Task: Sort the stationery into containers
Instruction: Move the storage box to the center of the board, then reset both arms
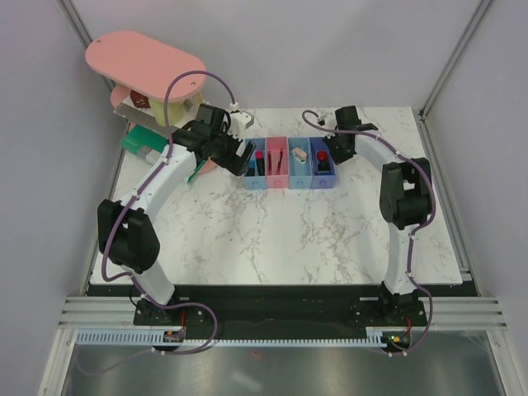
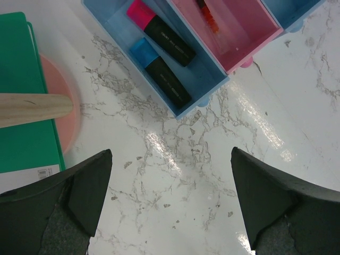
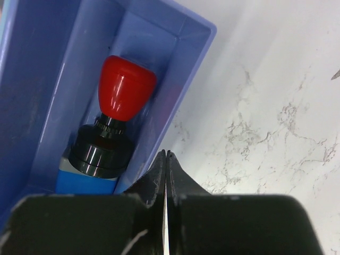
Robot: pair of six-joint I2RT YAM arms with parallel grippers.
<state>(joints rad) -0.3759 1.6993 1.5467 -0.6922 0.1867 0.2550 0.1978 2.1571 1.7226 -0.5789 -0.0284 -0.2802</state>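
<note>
Left gripper (image 2: 170, 151) reads wide open on my wrist feed, both dark fingers spread and holding nothing, hanging over bare marble table (image 2: 212, 159) just beside the near corner of the first light blue bin (image 2: 207, 74). That bin holds two items lying side by side: a pink marker (image 2: 162, 33) and a blue marker (image 2: 160, 71), each with a coloured end and a black barrel. Fine pale print runs along both barrels, but I cannot read it. Next along, the pink bin (image 2: 249, 21) contains the thin red pen (image 2: 211, 21), whose lower part looks clear. To the left lie a green flat box (image 2: 21, 79), with a white label whose print is too small to read, and a pink round base with a wooden post standing up from it. Right gripper (image 3: 166, 159) shows its fingers pressed fully together with nothing between them, at the outer wall of the purple-blue bin (image 3: 180, 42). Inside sits the red knob (image 3: 125, 87), glossy and rounded, on a black ribbed collar above a blue block (image 3: 85, 183). From overhead I see the pale pink eraser (image 1: 299, 153) in the second light blue bin (image 1: 299, 177), and the four bins touching in one row.
</note>
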